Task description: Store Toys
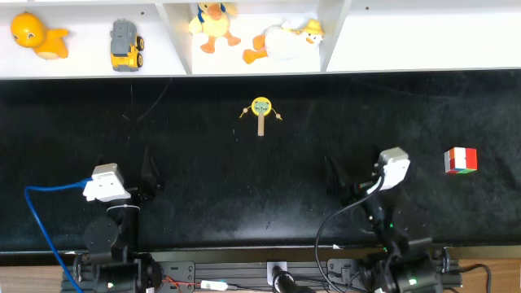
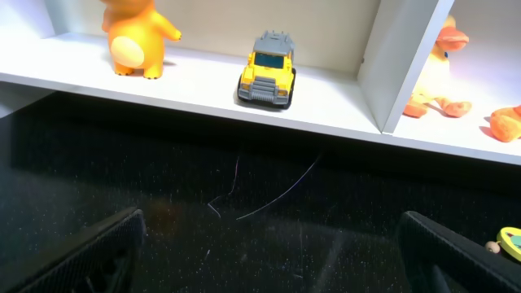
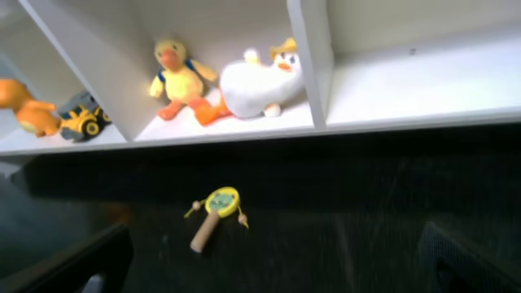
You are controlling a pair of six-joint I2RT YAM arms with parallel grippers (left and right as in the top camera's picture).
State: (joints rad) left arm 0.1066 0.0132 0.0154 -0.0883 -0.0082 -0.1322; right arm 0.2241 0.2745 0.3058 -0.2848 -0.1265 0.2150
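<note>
- On the black table [image 1: 203,203], near the middle and a little way in front of the white shelf [image 1: 407,49]: a small rattle drum [image 1: 260,114], lying flat, round yellow head toward the shelf, wooden stick [image 1: 260,126] toward the arms.
- Probably light and hard, with two tiny beads on strings at the sides.
- Best to pinch the wooden stick across its thin sides. Better not to grab the round head: likely to slip.
- Far to the right on the table, well apart from the rattle drum: a colour cube [image 1: 460,160]. Likely light, stiff and smooth. Best to squeeze two flat sides, square on.
- Left gripper [image 2: 270,224]: fingers wide apart, holding nothing.
- Right gripper [image 3: 275,236]: fingers wide apart too, holding nothing, well apart from both toys.
- Already in the shelf: an orange dinosaur [image 1: 37,37], a yellow truck [image 1: 126,45], a soft yellow duck [image 1: 213,24], a soft white goose [image 1: 281,42].
</note>
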